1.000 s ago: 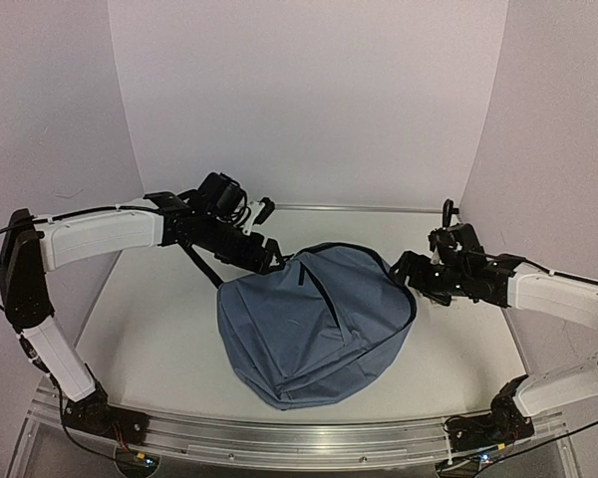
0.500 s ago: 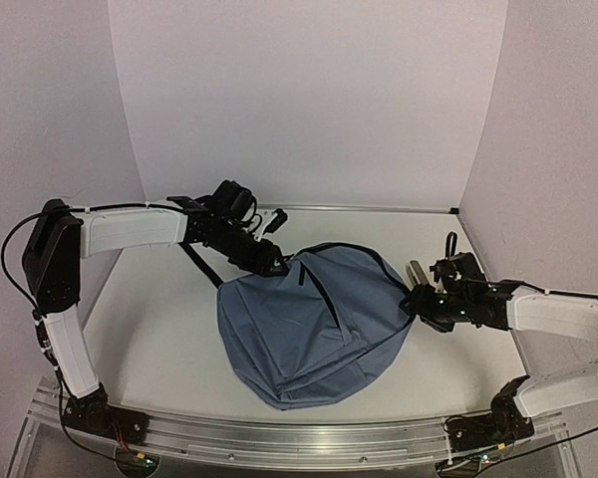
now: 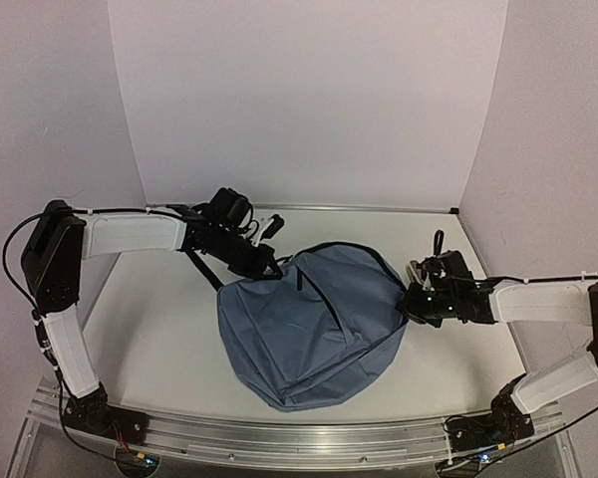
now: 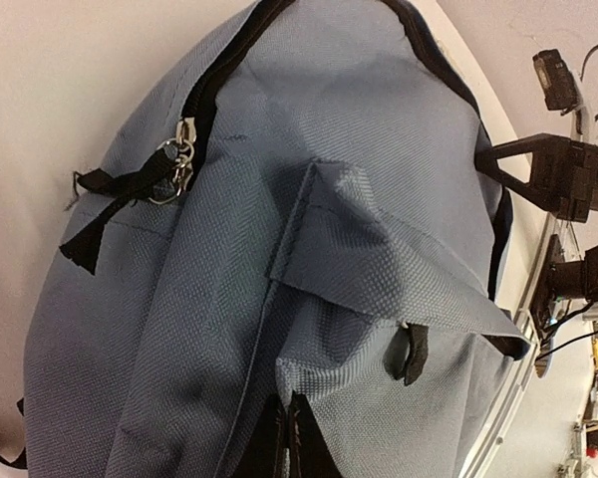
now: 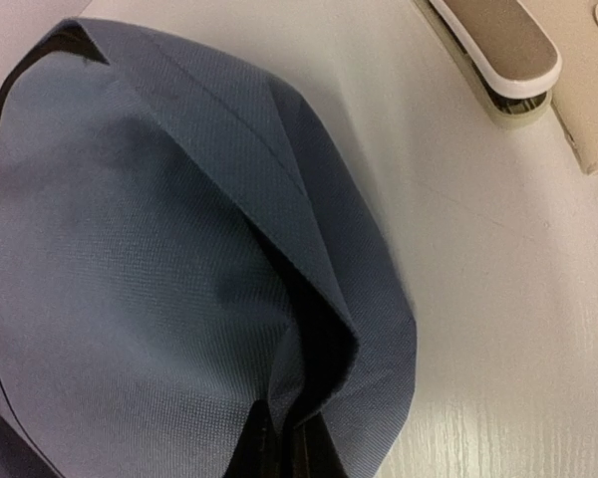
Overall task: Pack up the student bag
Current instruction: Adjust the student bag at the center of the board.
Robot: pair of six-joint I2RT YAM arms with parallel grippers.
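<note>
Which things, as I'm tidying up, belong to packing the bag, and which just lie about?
In the job: student bag; left pincer and right pincer, both shut on its fabric.
Lying about: tan stapler; beige flat item beside it.

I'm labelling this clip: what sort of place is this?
Likely a robot test booth: plain white walls around a white table, left arm and right arm bolted to a metal rail, a student bag.

Tan bar-shaped object with white plastic edging (image 5: 498,40) lies ahead and right of the right gripper (image 3: 407,302). Beige flat pouch (image 5: 590,100) just beside it. White tabletop (image 5: 498,299) beneath.
</note>
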